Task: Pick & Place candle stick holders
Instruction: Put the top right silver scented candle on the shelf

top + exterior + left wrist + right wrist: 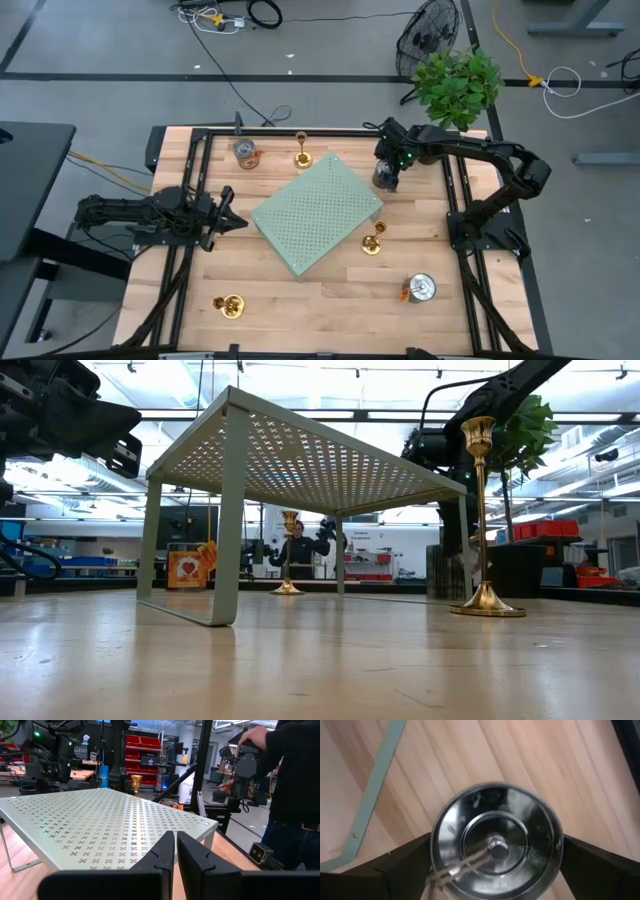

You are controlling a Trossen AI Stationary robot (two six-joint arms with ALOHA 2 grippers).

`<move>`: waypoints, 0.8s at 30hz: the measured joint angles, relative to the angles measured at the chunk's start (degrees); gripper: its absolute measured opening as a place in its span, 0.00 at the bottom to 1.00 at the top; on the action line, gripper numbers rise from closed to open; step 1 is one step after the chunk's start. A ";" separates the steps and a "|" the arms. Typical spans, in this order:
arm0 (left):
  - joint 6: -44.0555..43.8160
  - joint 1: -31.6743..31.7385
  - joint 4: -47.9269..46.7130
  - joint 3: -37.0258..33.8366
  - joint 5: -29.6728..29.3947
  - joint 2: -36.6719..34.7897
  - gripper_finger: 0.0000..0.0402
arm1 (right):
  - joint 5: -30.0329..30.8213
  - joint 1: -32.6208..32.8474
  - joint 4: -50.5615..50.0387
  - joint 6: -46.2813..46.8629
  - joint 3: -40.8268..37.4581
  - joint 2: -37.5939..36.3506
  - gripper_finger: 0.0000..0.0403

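The green perforated metal shelf (pixel 316 213) stands turned at an angle in the middle of the bench (pixel 330 310), and open wood remains along the near edge and between the shelf and the left edge. The left gripper (pixel 236 222) waits near the left edge, just beside the shelf's left corner, with its fingers (pixel 162 851) pressed together and nothing between them. The right gripper (pixel 386 172) hangs near the far right corner, its fingers spread wide on both sides of a silver tin can (pixel 495 847) seen from above; I cannot tell if they touch it.

Three brass candle stick holders are on the bench, shiny gold, each with a round flared base, thin stem and small cup. One holder (pixel 301 152) stands upright close to the far edge, beside a second can (pixel 245 151). Another holder (pixel 374 240) is just beside the shelf's right corner. The third holder (pixel 230 305) is near the near left corner, well apart from everything. A third can (pixel 419 289) sits toward the near right corner.
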 joint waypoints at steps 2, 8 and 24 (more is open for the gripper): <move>0.01 0.01 0.00 0.00 -0.01 0.00 0.06 | -0.28 0.00 0.77 -0.34 0.00 0.00 0.99; -0.01 0.01 0.00 0.01 0.00 -0.01 0.06 | -0.33 0.00 1.14 -0.39 0.00 0.00 0.99; 0.02 0.00 0.00 0.01 0.00 0.01 0.06 | -0.44 0.00 0.59 -0.17 0.00 0.00 0.97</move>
